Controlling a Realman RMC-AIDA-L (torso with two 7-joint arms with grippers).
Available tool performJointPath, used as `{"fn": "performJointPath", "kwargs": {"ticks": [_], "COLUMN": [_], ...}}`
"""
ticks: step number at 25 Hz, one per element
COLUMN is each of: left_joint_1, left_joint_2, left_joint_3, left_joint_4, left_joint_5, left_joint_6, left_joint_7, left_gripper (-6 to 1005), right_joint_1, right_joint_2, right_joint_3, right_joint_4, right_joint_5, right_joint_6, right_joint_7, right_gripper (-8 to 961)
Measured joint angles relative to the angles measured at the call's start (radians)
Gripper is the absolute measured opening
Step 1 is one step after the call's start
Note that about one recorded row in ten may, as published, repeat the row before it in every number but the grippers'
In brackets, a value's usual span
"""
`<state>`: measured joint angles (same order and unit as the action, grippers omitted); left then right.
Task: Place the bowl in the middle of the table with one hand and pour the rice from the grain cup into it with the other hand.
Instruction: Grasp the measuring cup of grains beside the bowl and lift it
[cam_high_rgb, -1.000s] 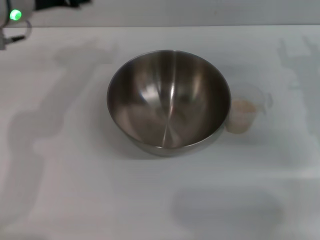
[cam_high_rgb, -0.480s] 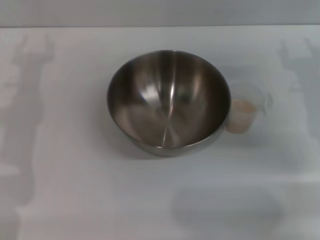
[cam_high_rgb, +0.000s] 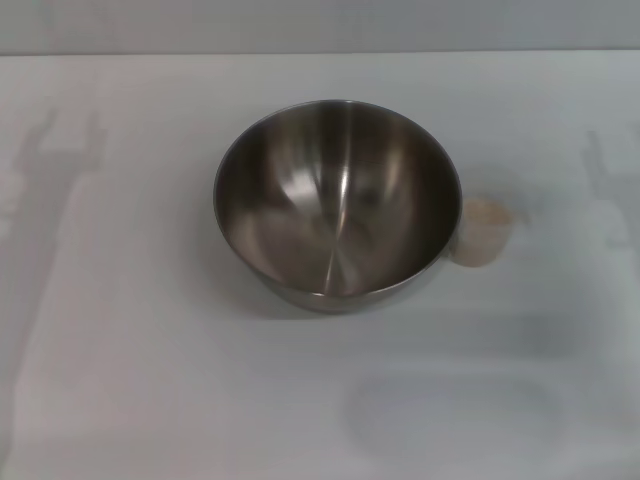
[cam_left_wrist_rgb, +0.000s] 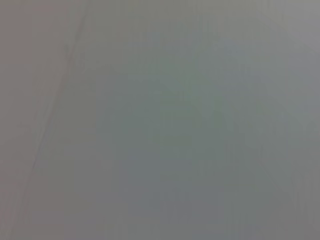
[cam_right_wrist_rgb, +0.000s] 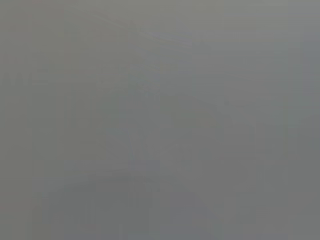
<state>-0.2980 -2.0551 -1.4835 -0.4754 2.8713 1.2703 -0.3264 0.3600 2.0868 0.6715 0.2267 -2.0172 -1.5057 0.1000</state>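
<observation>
Steel bowl sits upright, mouth up — grain cup just beside; neither gripper visible.

One bowl and one grain cup of rice on one table.

Large steel bowl upright and empty mid-table, clear grain cup of beige rice touching its right side, neither near my grippers
</observation>
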Motion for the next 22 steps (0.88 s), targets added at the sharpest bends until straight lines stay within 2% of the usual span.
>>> {"fn": "performJointPath", "kwargs": {"ticks": [1, 2, 3, 7, 12, 17, 22], "left_joint_1": [0.004, 0.012, 0.012, 0.015, 0.009, 0.008, 0.014], "left_joint_2": [0.002, 0.006, 0.006, 0.018, 0.023, 0.024, 0.024], "left_joint_3": [0.000, 0.001, 0.001, 0.007, 0.008, 0.009, 0.008], "left_joint_4": [0.003, 0.006, 0.006, 0.016, 0.018, 0.019, 0.020], "left_joint_5": [0.008, 0.015, 0.015, 0.016, 0.017, 0.017, 0.017], "left_joint_6": [0.000, -0.001, -0.001, -0.001, 0.007, 0.009, 0.017], "left_joint_7": [0.001, 0.004, 0.004, 0.008, 0.042, 0.061, 0.062], "left_gripper": [564, 565, 565, 567, 568, 570, 572], "right_joint_1": [-0.023, -0.078, -0.078, -0.193, -0.263, -0.299, -0.287], "right_joint_2": [0.001, 0.002, 0.002, 0.003, 0.005, 0.006, 0.005], "right_joint_3": [-0.010, -0.045, -0.045, -0.152, -0.224, -0.268, -0.272], "right_joint_4": [0.010, 0.047, 0.047, 0.143, 0.191, 0.197, 0.194], "right_joint_5": [-0.004, -0.008, -0.008, -0.005, -0.002, 0.003, 0.015], "right_joint_6": [-0.002, -0.008, -0.008, -0.011, -0.009, 0.011, 0.075], "right_joint_7": [-0.006, -0.034, -0.034, -0.165, -0.239, -0.277, -0.283], "right_gripper": [659, 659, 659, 658, 658, 658, 658]}}
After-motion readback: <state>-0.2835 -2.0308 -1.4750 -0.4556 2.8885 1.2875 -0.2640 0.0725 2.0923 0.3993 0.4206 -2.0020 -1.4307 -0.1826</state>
